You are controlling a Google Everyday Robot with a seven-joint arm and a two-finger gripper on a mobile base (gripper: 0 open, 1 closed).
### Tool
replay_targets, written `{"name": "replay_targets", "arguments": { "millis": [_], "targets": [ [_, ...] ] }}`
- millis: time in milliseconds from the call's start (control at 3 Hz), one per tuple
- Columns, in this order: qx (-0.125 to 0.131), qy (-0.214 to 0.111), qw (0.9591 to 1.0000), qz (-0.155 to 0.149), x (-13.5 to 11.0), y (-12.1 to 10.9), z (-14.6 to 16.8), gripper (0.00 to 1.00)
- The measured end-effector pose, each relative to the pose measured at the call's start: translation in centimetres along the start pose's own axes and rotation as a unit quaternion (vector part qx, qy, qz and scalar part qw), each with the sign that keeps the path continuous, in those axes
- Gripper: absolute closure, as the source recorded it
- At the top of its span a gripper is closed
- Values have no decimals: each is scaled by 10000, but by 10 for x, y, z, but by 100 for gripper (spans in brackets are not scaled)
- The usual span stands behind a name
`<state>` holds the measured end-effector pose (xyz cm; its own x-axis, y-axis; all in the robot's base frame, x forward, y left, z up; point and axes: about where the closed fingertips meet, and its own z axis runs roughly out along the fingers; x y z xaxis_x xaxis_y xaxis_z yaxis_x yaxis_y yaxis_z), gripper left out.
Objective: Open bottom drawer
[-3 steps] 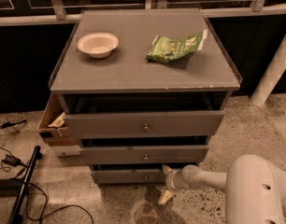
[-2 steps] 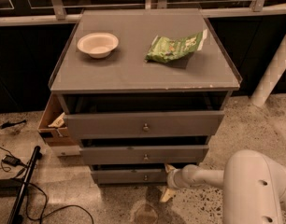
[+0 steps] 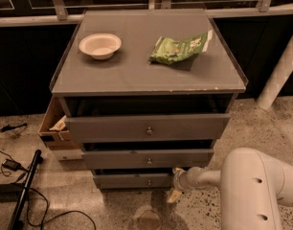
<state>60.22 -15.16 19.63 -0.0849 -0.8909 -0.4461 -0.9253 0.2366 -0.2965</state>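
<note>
The grey cabinet has three drawers. The bottom drawer is the lowest and narrowest front, with a small round knob at its centre. It stands slightly out from the cabinet. My gripper is at the end of the white arm, low at the right end of the bottom drawer front, to the right of the knob. A pale fingertip hangs just below that drawer's right corner.
A white bowl and a green snack bag lie on the cabinet top. A cardboard box leans at the cabinet's left side. Black cables and a black pole lie on the floor at left. A white post stands at right.
The arm's white body has shifted slightly left and looms a bit larger. The gripper stays at the bottom drawer's right end. The drawers look unchanged.
</note>
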Motion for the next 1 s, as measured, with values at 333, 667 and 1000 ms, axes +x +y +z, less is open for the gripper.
{"name": "replay_targets", "arguments": {
  "millis": [333,667,1000],
  "targets": [
    [6,93,9999,64,9,-8,7,0],
    [-26,158,9998,156,18,-13,15,0],
    [-76,211,9995,241,25,-15,22,0]
  ]
}}
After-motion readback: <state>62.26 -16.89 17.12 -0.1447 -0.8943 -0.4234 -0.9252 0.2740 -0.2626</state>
